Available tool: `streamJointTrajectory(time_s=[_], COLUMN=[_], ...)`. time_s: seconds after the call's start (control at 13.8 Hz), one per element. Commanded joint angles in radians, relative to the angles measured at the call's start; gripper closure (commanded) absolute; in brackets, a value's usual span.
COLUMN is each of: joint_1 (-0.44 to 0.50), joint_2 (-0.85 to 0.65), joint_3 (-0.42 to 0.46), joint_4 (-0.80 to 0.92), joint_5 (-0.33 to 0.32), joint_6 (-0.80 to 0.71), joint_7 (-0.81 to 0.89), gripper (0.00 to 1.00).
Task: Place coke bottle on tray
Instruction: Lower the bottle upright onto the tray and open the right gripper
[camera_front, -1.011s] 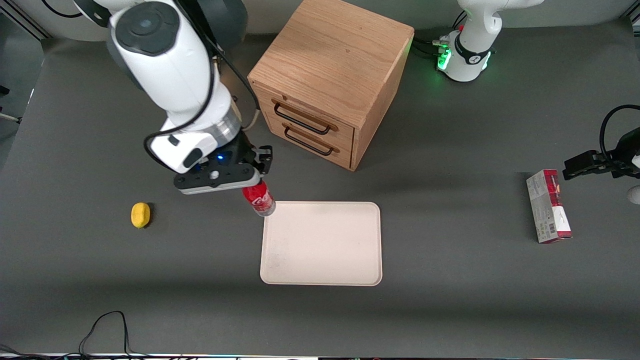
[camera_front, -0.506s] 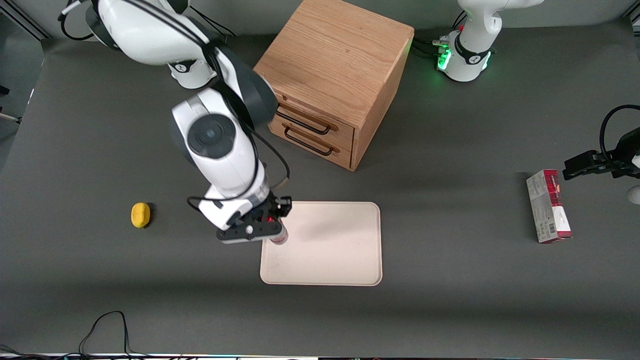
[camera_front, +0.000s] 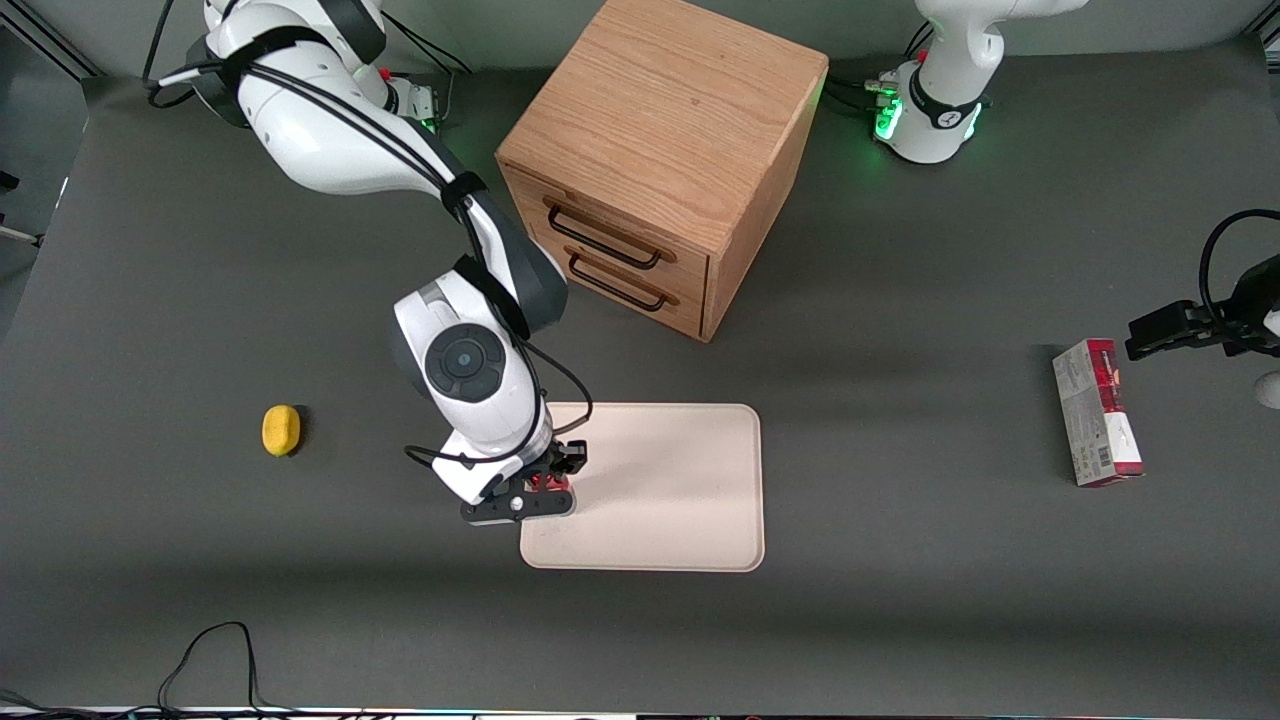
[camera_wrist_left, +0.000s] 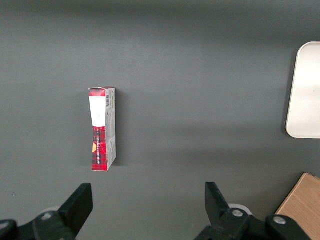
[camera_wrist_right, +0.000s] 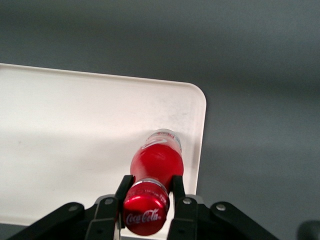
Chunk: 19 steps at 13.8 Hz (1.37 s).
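The gripper (camera_wrist_right: 149, 192) was clamped on the bottle (camera_wrist_right: 156, 167) just below its red cap, one finger (camera_wrist_right: 123, 189) on each side. Beneath the jaws the bottle's base was still a little above the tray (camera_wrist_right: 70, 130) (near a rounded corner), held roughly upright.

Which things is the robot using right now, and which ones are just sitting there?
Being used:
- coke bottle, upright over the tray's corner
- tray
- gripper, shut on the bottle's neck

Just sitting there:
- lemon, toward the working arm's end
- red-and-grey carton, toward the parked arm's end
- wooden drawer box
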Motion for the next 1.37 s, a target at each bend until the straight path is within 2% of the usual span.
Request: streamJointTrajectory(time_s=[0.0, 0.43, 0.58, 0.65, 0.79, 1.01, 1.3], joint_1=[0.001, -0.012, -0.012, -0.012, -0.012, -0.012, -0.001], joint_2=[0.015, 0.032, 0.035, 0.035, 0.035, 0.014, -0.124], joint_3=[0.001, 0.000, 0.000, 0.001, 0.001, 0.004, 0.010], joint_4=[0.002, 0.003, 0.003, 0.003, 0.003, 0.011, 0.019], joint_5=[-0.025, -0.020, -0.020, -0.019, -0.019, -0.013, -0.011], joint_6=[0.013, 0.051, 0.063, 0.063, 0.063, 0.046, -0.172], joint_7=[0.016, 0.013, 0.028, 0.030, 0.019, 0.013, 0.013], gripper=[0.99, 0.99, 0.74, 0.34, 0.00, 0.00, 0.00])
